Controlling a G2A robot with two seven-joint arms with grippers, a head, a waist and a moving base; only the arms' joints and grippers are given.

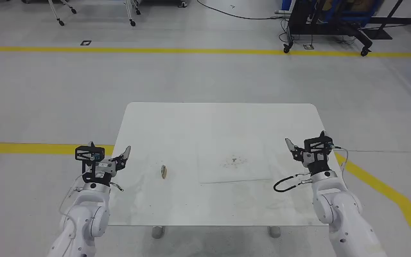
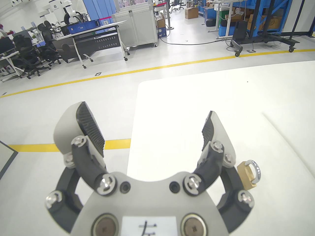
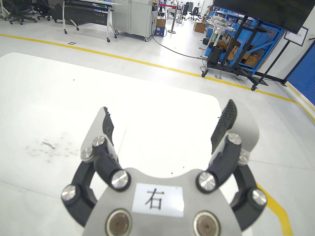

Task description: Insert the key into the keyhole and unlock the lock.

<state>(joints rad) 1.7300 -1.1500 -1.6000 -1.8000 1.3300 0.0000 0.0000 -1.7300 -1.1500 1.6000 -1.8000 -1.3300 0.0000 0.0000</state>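
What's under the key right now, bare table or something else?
The key lies on a thin pale sheet spread flat on the table, amid small scuff marks. Whatever is directly beneath the key itself is covered.

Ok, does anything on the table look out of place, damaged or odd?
Only a patch of small scuff marks on the table around the key; it looks like surface wear. The padlock and the key lie apart, neither looks damaged, and nothing is spilled.
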